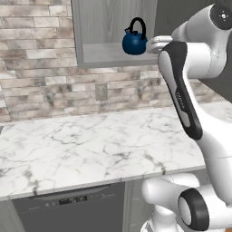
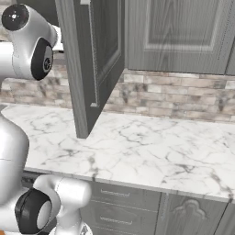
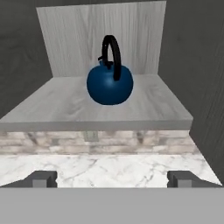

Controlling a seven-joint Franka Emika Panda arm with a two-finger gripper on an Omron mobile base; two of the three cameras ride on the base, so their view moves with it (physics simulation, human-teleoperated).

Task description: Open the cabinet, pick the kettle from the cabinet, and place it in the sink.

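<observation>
Blue kettle (image 3: 109,84) sits on the cabinet (image 3: 100,103) shelf facing the spread tool (image 3: 112,178); right base view shows the swung-out door (image 2: 94,59).

The kettle (image 3: 109,84) is showing dark blue with a black handle. The cabinet (image 1: 97,27) is showing grey wood grain. The desk (image 1: 90,145) is showing white marble with grey veins.
</observation>
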